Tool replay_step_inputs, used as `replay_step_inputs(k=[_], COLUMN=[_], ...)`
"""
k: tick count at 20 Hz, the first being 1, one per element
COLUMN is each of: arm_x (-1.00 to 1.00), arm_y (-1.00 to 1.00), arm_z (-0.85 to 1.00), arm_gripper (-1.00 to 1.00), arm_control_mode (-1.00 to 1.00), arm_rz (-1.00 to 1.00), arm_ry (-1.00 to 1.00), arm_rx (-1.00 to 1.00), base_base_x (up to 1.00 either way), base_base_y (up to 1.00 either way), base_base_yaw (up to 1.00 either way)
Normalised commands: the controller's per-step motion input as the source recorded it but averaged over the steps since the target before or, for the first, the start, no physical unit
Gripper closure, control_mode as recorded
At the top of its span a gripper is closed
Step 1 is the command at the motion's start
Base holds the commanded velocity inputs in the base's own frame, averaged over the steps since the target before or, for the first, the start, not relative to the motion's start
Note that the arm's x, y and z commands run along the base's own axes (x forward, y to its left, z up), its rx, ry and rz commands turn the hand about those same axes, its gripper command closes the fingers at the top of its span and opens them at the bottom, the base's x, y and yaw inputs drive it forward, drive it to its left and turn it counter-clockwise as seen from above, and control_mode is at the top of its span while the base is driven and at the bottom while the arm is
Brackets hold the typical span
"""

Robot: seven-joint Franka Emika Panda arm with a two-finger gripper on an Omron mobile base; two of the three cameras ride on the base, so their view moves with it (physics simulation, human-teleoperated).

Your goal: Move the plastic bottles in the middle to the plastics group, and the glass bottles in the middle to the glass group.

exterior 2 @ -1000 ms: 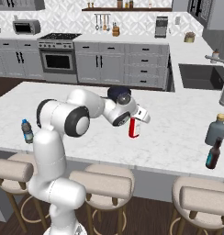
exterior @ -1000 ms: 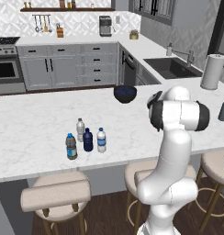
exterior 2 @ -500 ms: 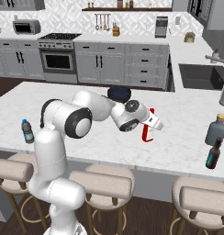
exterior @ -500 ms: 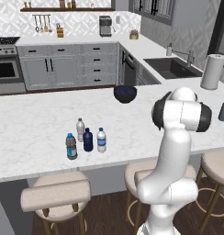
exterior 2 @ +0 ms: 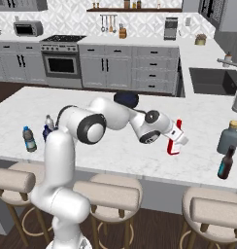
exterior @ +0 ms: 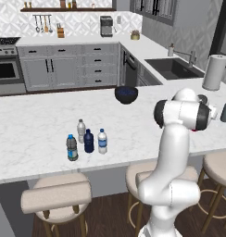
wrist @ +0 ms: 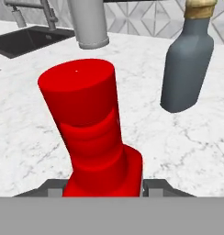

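Observation:
My gripper (exterior 2: 177, 137) is shut on a red bottle (exterior 2: 174, 143), which hangs tilted low over the right part of the island counter (exterior 2: 115, 151). In the hand view the red bottle (wrist: 93, 133) sits between the grey pads (wrist: 155, 186). To its right stand a grey-blue bottle with a cork (exterior 2: 229, 137) (wrist: 186, 69) and a dark brown bottle (exterior 2: 226, 164). Far left on the counter, a clear bottle with a blue label band (exterior: 102, 141) stands with a dark blue bottle (exterior: 89, 141), a pale-labelled clear bottle (exterior: 81, 131) and a blue-capped bottle (exterior: 72, 148).
A dark blue bowl (exterior: 126, 94) sits at the counter's far side. A paper towel roll (exterior: 214, 72) and the sink (exterior: 172, 67) lie to the right rear. Stools (exterior 2: 106, 194) line the counter's near edge.
The gripper has carried the red bottle to the right across the counter, closer to the grey-blue bottle, and the bottle now tilts more. The bottles at the left have not moved.

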Motion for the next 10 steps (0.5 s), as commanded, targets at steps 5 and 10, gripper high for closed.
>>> replay_step_inputs(k=[5, 10], arm_x=[-0.08, -0.04], arm_y=[-0.70, -0.58], arm_z=[0.00, -0.12], arm_gripper=[1.00, 1.00], arm_control_mode=[-1.00, -1.00], arm_rz=[-0.08, -0.02], arm_ry=[-0.04, -0.04], arm_rx=[0.00, 0.00], base_base_x=[0.00, 0.00], base_base_y=[0.00, 0.00], base_base_yaw=[0.00, 0.00])
